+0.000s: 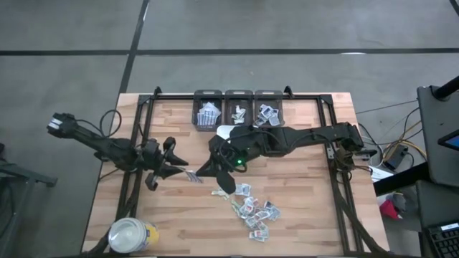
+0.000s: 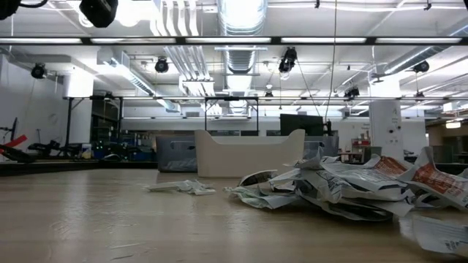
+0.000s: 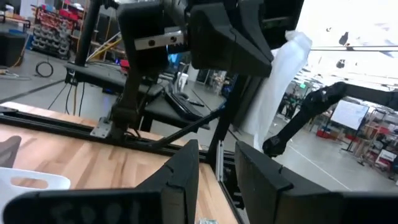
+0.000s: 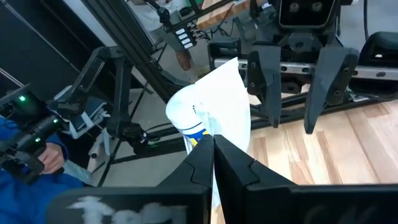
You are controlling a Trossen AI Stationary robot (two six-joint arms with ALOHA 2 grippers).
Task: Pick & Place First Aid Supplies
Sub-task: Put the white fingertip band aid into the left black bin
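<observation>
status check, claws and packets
Right claw shut on a white packet. Left claw open, facing it. Loose packets on table; nothing in the way.

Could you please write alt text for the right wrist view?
The right tool is shut on a white paper packet. Opposite it, the left tool hangs open above the light wooden table.

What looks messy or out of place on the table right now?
A crumpled heap of packets lies loose on the wood instead of in the bins. One stray packet sits apart, near the right tool. The right tool pinches a white packet in mid-air.
</observation>
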